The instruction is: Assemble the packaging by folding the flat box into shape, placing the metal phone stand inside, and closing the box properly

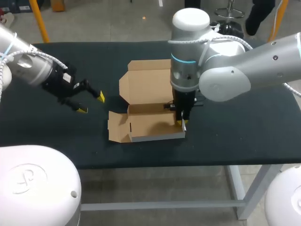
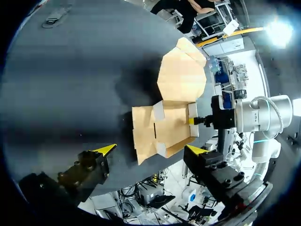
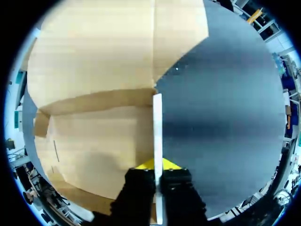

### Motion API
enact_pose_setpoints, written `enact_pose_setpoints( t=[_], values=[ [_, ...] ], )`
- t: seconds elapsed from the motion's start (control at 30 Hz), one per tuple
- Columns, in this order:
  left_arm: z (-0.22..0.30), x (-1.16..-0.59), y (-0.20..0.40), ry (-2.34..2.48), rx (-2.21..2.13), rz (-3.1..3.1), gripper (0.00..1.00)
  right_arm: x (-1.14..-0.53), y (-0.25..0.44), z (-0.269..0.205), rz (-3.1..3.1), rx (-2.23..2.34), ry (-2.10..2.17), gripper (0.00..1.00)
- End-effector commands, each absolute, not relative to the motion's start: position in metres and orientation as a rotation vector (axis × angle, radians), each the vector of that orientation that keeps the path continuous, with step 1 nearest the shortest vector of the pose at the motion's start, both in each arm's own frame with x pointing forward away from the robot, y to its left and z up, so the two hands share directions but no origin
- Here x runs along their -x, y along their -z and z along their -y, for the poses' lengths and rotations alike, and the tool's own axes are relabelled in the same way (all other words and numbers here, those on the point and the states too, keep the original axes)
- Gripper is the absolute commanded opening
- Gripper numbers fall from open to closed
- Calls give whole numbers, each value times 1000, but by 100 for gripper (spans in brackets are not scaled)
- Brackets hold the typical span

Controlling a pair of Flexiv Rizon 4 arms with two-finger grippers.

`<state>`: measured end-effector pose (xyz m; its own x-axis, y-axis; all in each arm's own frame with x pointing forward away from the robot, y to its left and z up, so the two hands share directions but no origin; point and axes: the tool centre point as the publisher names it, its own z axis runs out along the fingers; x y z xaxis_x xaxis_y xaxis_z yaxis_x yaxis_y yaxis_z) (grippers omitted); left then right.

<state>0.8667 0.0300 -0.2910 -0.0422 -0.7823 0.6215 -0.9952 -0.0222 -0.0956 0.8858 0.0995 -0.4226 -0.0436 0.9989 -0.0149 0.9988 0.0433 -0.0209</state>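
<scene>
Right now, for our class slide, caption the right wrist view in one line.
Right gripper pinches the upright side wall of the half-folded cardboard box on the dark table.

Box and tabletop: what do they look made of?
Box: brown cardboard with a matte kraft finish. The creased fold lines and a pale cut edge on the thin wall suggest paperboard. Tabletop: dark matte covering, likely fabric or a rubber mat. No glare shows, so I can't say which.
</scene>
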Motion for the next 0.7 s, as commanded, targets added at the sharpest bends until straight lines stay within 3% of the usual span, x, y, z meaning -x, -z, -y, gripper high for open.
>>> enact_pose_setpoints(
  t=[0.03, 0.2, 0.4, 0.5, 0.7],
  values=[
    [-25, -878, 311, -758, -1812, 1875, 83, -887, 422, -100, 2266, 2167, -49, 0],
    [-19, -880, 330, -755, -1776, 1905, 66, -887, 422, -100, 2266, 2167, -49, 0],
    [-14, -882, 346, -753, -1758, 1915, 65, -887, 422, -100, 2266, 2167, -49, 0],
    [-10, -883, 354, -736, -1754, 1912, 56, -887, 422, -100, 2266, 2167, -49, 0],
    [-5, -881, 368, -725, -1740, 1897, 56, -887, 422, -100, 2266, 2167, -49, 0]
  ],
)
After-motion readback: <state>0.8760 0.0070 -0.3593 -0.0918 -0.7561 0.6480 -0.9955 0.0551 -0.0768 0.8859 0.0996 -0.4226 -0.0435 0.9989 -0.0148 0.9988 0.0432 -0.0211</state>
